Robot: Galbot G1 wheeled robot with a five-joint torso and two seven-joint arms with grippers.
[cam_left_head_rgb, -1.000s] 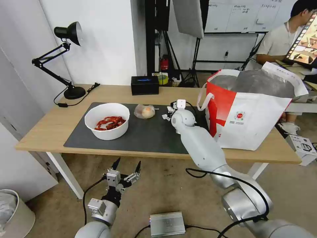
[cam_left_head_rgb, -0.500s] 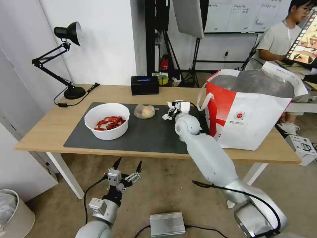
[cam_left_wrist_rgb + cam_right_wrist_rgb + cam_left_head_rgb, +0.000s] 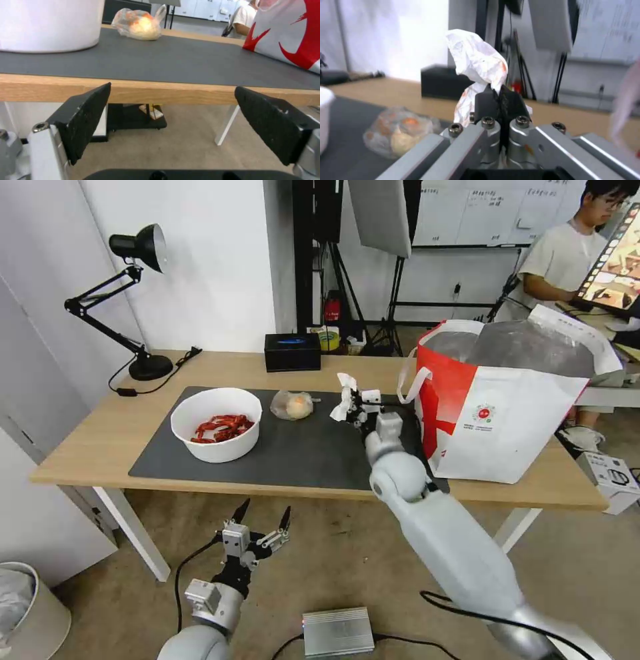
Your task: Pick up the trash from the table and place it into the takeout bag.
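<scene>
Above the dark grey mat [image 3: 293, 453] on the long light-wood surface [image 3: 100, 440], the right claw [image 3: 355, 400] is clamped on the crumpled white tissue [image 3: 344, 395], held clear of the mat just beside the boxy white-and-red takeout bag [image 3: 507, 427]. This looks like the carry step: the next move calls for lifting over the bag's foil-lined rim before releasing. Below the surface's front edge the left claw [image 3: 260, 520] hangs with jaws apart, while the white round bowl of red shells [image 3: 215, 423] and small clear bag of yellowish food [image 3: 292, 405] wait on the mat.

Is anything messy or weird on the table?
Nothing is spilled. The tissue has orange stains and is pinched in the right gripper above the mat. The bowl and small food bag sit upright and tidy.
</scene>
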